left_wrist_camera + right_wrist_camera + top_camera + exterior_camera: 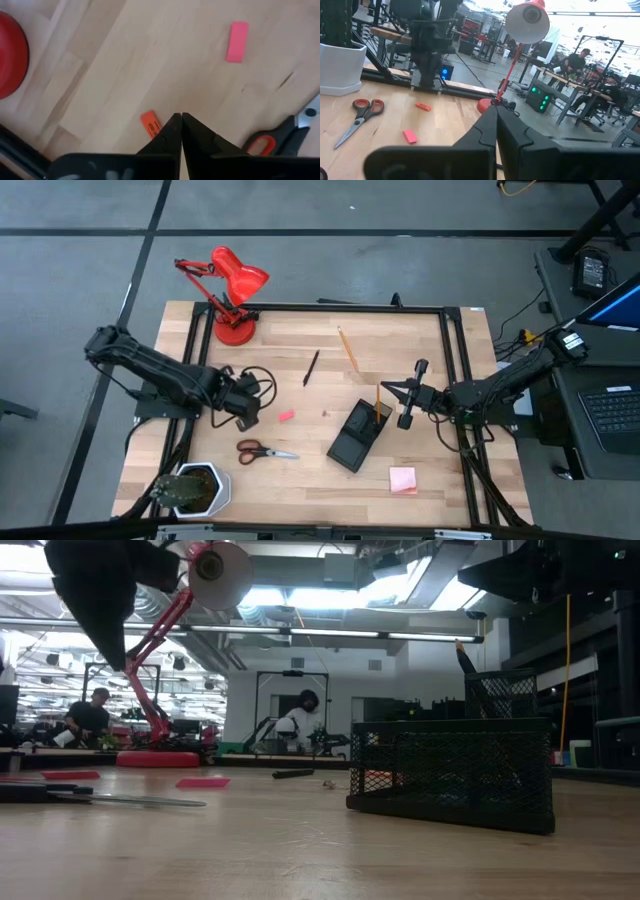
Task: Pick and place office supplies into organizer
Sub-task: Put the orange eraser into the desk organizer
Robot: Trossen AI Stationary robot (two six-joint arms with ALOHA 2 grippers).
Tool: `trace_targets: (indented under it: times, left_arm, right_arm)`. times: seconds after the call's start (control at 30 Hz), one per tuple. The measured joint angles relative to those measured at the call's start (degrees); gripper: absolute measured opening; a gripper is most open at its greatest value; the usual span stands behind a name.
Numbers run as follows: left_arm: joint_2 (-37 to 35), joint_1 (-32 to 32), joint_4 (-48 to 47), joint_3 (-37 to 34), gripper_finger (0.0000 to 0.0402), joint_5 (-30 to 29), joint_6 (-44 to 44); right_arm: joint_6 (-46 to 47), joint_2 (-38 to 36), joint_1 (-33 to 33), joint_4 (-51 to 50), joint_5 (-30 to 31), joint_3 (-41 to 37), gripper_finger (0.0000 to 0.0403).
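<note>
Scissors are cut off by the left wrist view's edge; organizer contents are obscured by mesh.

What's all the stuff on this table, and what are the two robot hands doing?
desk lamp: one, red, far left corner
potted plant: one, green in white pot, near left corner
scissors: one, red handles, near left of centre
erasers: two, one pink and one orange, left of centre
pen: one, black, centre
pencils: two, orange-tan, one lying far of centre, one standing in the organizer
organizer: one, black mesh, right of centre
sticky-note pad: one, pink, near right
left gripper: shut, empty, above the orange eraser
right gripper: shut, empty, beside the organizer
</note>
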Motion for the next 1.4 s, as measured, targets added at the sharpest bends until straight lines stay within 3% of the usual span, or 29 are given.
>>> trace_targets:
  times: [0.17,0.47,0.63,0.77,1.0,1.27,1.4]
  left_arm:
    - [1.6,0.0,0.0,0.0,0.003,0.0,-0.3]
    - [1.9,0.0,-0.1,0.0,0.0107,-2.2,-3.3]
    - [2.5,0.0,-0.7,-1.7,0.0146,-1.8,-8.9]
    - [2.9,0.1,-0.7,-5.5,0.0168,2.8,-16.4]
    - [3.1,0.1,0.0,-11.4,0.018,4.0,-22.1]
    - [3.0,0.6,10.8,-16.3,0.0181,6.2,-20.0]
    - [3.0,1.7,11.5,-18.3,0.0181,5.7,-19.8]
  right_arm:
    - [1.3,0.0,0.0,0.0,0.0,0.0,0.0012]
    - [3.0,0.0,0.0,-0.9,0.0,0.0,0.0012]
    - [3.1,0.0,0.0,-1.3,0.0,0.0,0.0012]
    - [2.8,0.0,0.0,-1.3,0.0,0.0,0.0012]
    - [1.6,0.0,0.0,-1.3,0.0,0.0,0.0012]
    - [1.5,0.0,0.0,-1.2,0.0,0.0,0.0012]
    - [1.5,0.0,0.0,-1.2,0.0,0.0,0.0012]
